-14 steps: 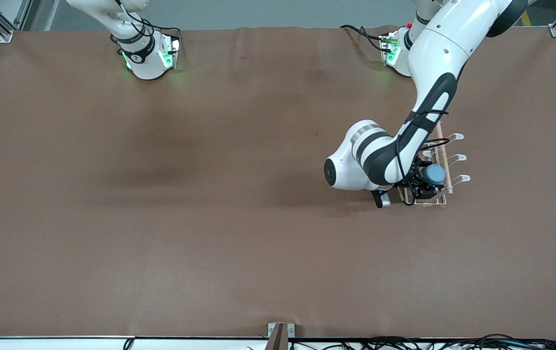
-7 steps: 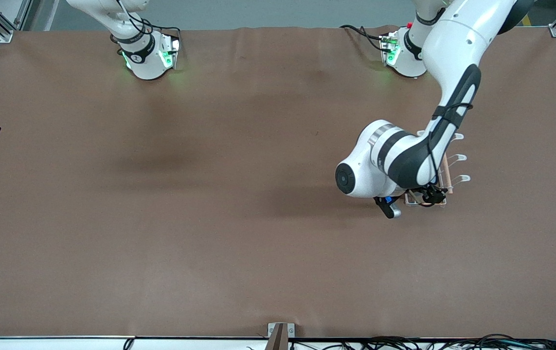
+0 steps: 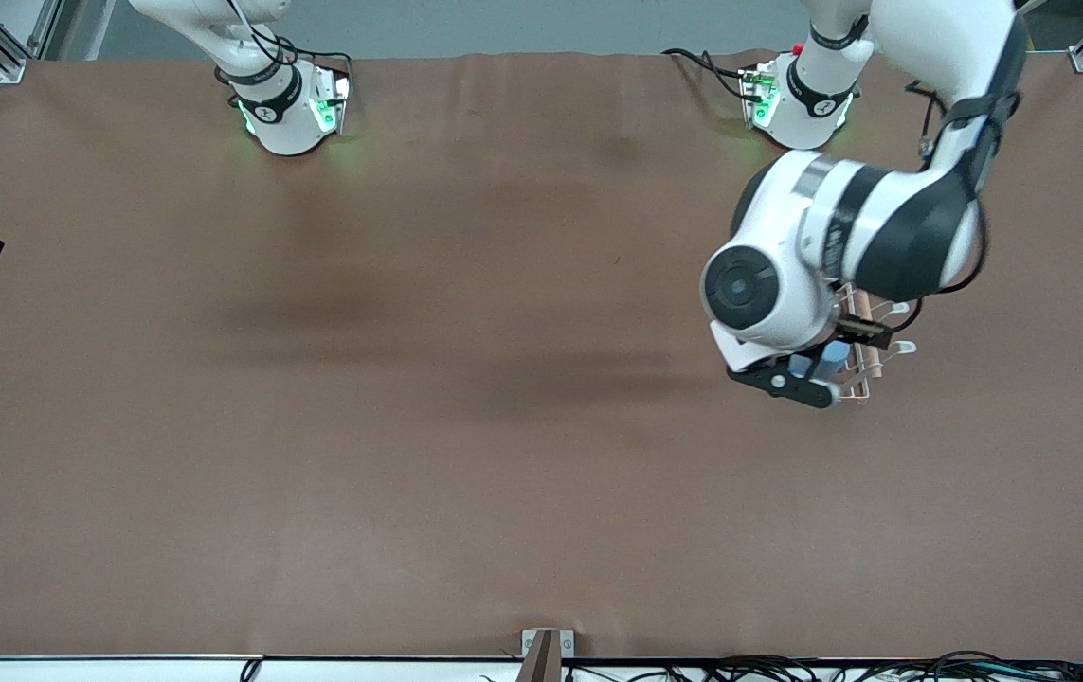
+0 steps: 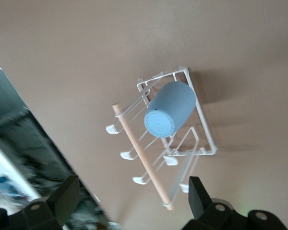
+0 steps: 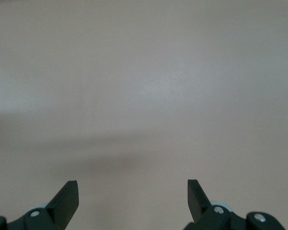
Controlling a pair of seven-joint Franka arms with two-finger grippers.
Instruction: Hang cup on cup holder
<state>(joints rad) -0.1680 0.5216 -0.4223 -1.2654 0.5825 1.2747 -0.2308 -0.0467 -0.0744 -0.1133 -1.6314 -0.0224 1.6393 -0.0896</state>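
Light blue cup is hanging upside down on one prong of the cup holder, its flat base tilting up and its wider rim sliding down toward the rack's wire frame. Nothing is gripping it. The white wire cup holder is standing on the brown table toward the left arm's end, and a pale wooden rod is running along its top, with loop-tipped prongs angling out on both sides. In the front view most of the rack is sitting hidden under the left arm's wrist, with only a sliver of the cup and a few prong tips peeking out. The left gripper is hovering above the cup holder, its two dark fingers spreading wide apart and holding nothing; in the left wrist view they are framing the rack from above without touching it. The right arm is waiting, with its base showing at its own end of the table and its dark gripper at the left edge of the front view. The right gripper is hanging over bare brown table surface, its fingers also standing wide apart and carrying nothing.
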